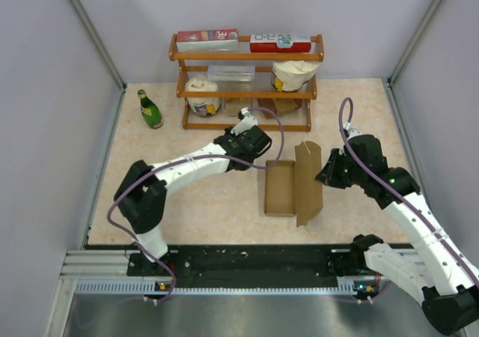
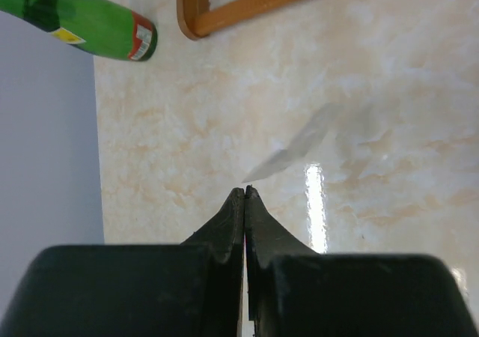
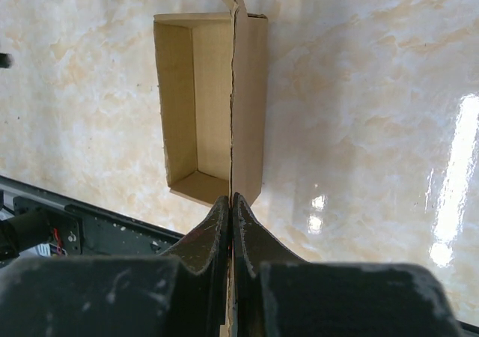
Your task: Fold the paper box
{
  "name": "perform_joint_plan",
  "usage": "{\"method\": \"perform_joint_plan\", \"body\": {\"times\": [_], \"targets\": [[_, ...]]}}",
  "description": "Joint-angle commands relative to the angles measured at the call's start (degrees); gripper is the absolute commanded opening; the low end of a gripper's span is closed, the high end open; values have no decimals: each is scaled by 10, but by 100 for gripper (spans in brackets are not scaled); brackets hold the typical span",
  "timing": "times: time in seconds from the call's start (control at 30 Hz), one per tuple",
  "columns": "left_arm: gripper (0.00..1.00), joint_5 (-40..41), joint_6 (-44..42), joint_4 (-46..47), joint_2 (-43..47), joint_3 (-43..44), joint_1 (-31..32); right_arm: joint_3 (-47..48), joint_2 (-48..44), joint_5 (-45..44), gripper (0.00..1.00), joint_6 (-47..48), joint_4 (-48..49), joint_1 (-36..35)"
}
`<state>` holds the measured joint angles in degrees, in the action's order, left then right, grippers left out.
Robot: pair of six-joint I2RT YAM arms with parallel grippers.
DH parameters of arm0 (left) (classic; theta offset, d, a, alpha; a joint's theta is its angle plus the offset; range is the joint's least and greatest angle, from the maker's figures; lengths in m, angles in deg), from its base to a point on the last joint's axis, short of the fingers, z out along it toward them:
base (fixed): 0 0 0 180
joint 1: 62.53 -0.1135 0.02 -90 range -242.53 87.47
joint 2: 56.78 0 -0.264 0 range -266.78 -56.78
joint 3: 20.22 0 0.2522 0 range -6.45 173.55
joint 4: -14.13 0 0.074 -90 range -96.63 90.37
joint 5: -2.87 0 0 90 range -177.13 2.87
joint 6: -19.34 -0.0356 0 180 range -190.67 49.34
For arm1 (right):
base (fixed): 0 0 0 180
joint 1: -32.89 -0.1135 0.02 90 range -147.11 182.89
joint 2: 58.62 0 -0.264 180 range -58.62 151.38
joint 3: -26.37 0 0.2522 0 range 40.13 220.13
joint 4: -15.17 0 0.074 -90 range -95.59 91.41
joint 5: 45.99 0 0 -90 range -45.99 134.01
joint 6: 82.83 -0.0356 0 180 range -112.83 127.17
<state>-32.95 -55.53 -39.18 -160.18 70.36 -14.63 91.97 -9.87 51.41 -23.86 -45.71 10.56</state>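
The paper box [image 1: 281,187] lies right of the table's middle as an open brown tray, its lid flap [image 1: 308,183] standing upright along the right side. My right gripper [image 1: 327,174] is shut on the outer edge of that lid. In the right wrist view the gripper [image 3: 231,198] pinches the lid, seen edge-on, and the paper box tray [image 3: 213,105] opens to its left. My left gripper [image 1: 224,144] hangs left of the box, apart from it. In the left wrist view the left gripper [image 2: 245,190] is shut with nothing between its fingers, above bare table.
A wooden rack [image 1: 247,82] at the back holds red-and-white cartons, white tubs and a clear container. A green bottle [image 1: 150,109] stands left of it and also shows in the left wrist view [image 2: 90,26]. Grey walls close both sides. The black base rail [image 1: 247,260] runs along the near edge.
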Motion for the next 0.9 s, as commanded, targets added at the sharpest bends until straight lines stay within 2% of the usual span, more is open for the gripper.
{"method": "perform_joint_plan", "body": {"times": [0.0,0.13,0.27,0.4,0.43,0.47,0.53,0.57,0.67,0.8,0.87], "targets": [[0,2,4,3,85,4,36,14,-1,9,0,9,25,4],[0,-59,-4,25,138,-15,87,15,13,19,0,18,32,4],[0,-141,37,35,176,-30,135,15,20,23,0,20,34,4],[0,-121,55,67,200,-64,123,15,19,24,0,22,34,4],[3,-136,56,70,201,-66,100,16,19,24,0,21,34,4],[14,-158,63,70,200,-65,78,17,19,24,0,22,34,4],[44,-221,61,100,189,-70,13,15,13,23,0,18,33,4],[50,-255,68,105,174,-64,-17,15,9,21,0,17,34,4],[56,-351,83,108,112,-34,-94,14,0,17,0,11,29,4],[61,-475,119,144,52,-30,-150,13,-7,16,0,11,24,4],[67,-519,136,165,22,-31,-177,13,-9,17,0,11,24,4]]}}
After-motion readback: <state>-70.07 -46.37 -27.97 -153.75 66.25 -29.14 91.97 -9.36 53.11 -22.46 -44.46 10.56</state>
